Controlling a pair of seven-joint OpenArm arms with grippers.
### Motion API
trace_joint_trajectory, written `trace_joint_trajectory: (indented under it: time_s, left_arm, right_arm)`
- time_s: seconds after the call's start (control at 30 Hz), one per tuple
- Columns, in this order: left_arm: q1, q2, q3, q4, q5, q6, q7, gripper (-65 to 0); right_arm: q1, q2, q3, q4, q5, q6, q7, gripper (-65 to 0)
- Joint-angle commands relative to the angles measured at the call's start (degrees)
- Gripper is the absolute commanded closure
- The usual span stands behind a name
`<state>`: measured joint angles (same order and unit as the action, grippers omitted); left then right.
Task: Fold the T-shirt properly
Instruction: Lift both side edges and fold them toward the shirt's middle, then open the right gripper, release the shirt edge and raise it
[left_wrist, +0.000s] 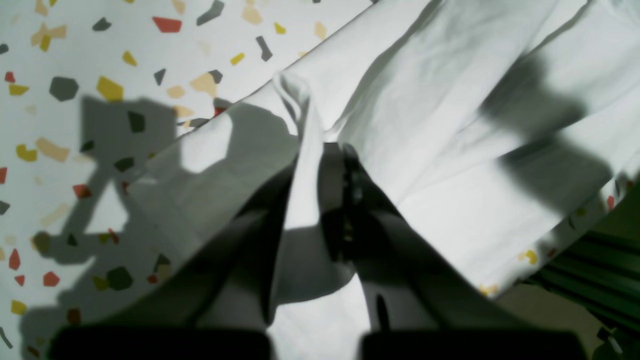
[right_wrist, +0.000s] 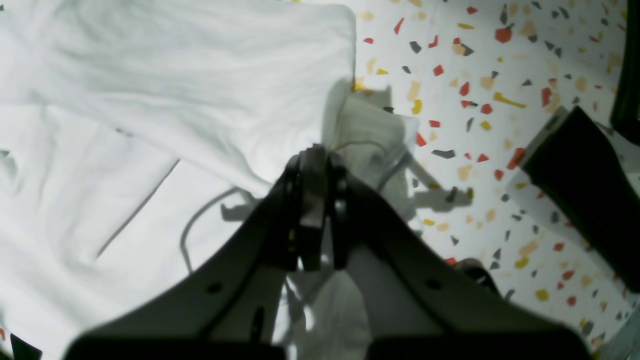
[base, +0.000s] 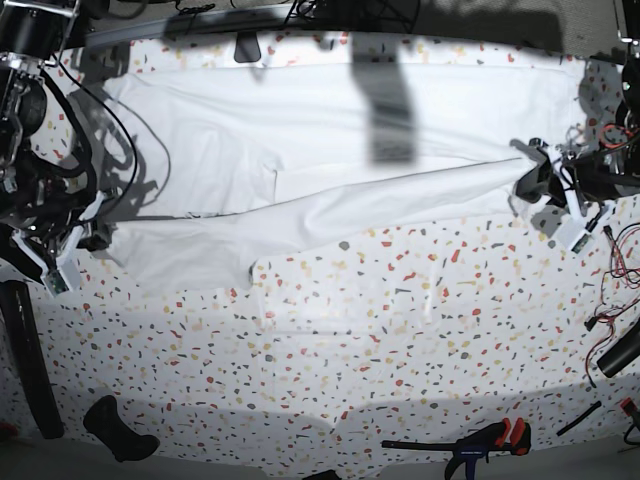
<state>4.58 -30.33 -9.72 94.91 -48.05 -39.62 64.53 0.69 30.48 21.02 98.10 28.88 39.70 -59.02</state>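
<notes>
- A large, plain white, wrinkled cloth T-shirt (base: 330, 150) is lying spread across the far half of the white tabletop speckled with red, yellow and grey chips (base: 400, 330), with its near long edge partly turned over toward the middle of the shirt.
- The left gripper (left_wrist: 320, 150), a pair of dark fingers, is pinching a raised fold of the shirt's edge between jaws pressed together on the cloth, which is peaking up just beyond the tips.
- The right gripper (right_wrist: 315, 165) is likewise clamping a bunched corner of the shirt, jaws together, at the shirt's opposite end where the cloth meets the bare speckled surface.
- Seen from the base camera, both arms are standing at the two ends of the shirt, with a long taut-looking crease running between them across the shirt's near side.
- The step in hand appears to be a lengthwise fold, carrying the near edge over the shirt's body.
- To do it well, both grips probably need to be travelling together at equal height and pace, keeping the held edge stretched so it lands straight and parallel to the shirt's far edge.
- Slack between the arms risks a sagging, crooked fold; pulling too hard risks dragging the whole shirt across the table.
</notes>
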Motion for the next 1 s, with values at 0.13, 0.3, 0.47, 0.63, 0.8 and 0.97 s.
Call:
trace_joint_trajectory:
  time_s: [0.13, 0.3, 0.47, 0.63, 0.8, 0.97]
  left_arm:
    - [-0.6, -1.1, -0.5, 1.1, -1.0, -0.4, -0.5, 0.0]
    - [-0.6, -1.1, -0.5, 1.1, 0.0, -0.4, 0.2, 0.0]
    - [-0.6, -1.1, -0.5, 1.1, 0.7, -0.4, 0.2, 0.0]
    - [-0.6, -1.1, -0.5, 1.1, 0.7, -0.4, 0.2, 0.0]
    - [-0.6, -1.1, -0.5, 1.1, 0.7, -0.4, 0.2, -22.2]
    - [-0.2, -1.1, -0.5, 1.1, 0.7, -0.4, 0.9, -33.1]
  right_arm:
    - [-3.5, 2.9, 0.5, 0.9, -3.3, 0.3, -0.4, 0.0]
    - [-6.3, 2.8, 0.7, 0.9, -4.9, 0.3, -0.3, 0.0]
    - [-6.4, 2.7, 0.7, 0.9, -4.9, 0.3, -0.4, 0.0]
    - [-6.4, 2.7, 0.7, 0.9, -4.8, 0.3, -0.6, -4.7]
    - [-6.4, 2.7, 0.7, 0.9, -4.9, 0.3, 0.9, -29.1]
    - [-6.4, 2.7, 0.7, 0.9, -4.8, 0.3, 1.6, -34.9]
